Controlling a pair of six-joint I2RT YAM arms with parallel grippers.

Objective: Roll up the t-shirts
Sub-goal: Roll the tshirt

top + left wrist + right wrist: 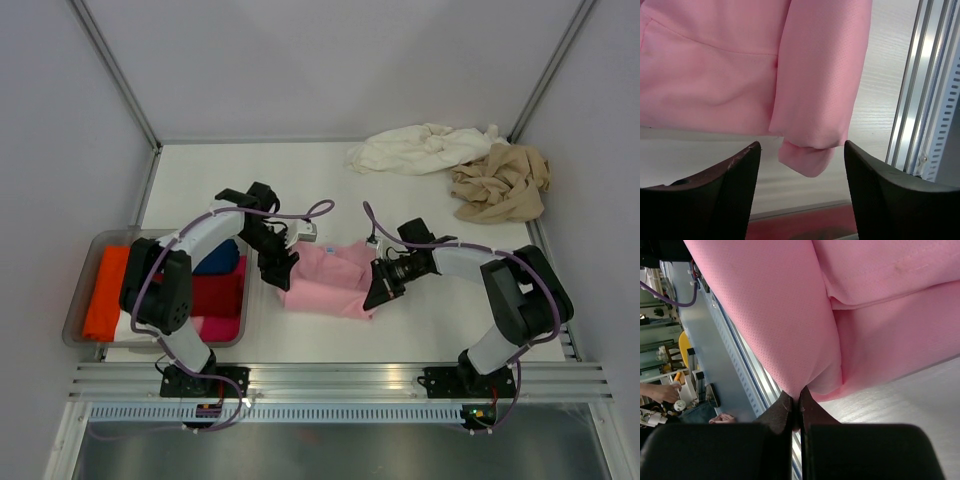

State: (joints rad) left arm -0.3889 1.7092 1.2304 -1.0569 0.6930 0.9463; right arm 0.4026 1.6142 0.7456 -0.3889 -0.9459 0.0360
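Pink t-shirt lies partly folded at the middle of the table, near its front edge, between the two claws. The right gripper is at the shirt's right front corner, its fingers pressed together on a fold of the pink cloth, which rises from their tips. The left gripper stands at the shirt's left edge with its jaws wide apart and holding nothing, a sleeve cuff just ahead of them. The cream-white t-shirt and tan t-shirt lie crumpled, touching, in the far right corner. A grey tray of folded clothes sits at the left.
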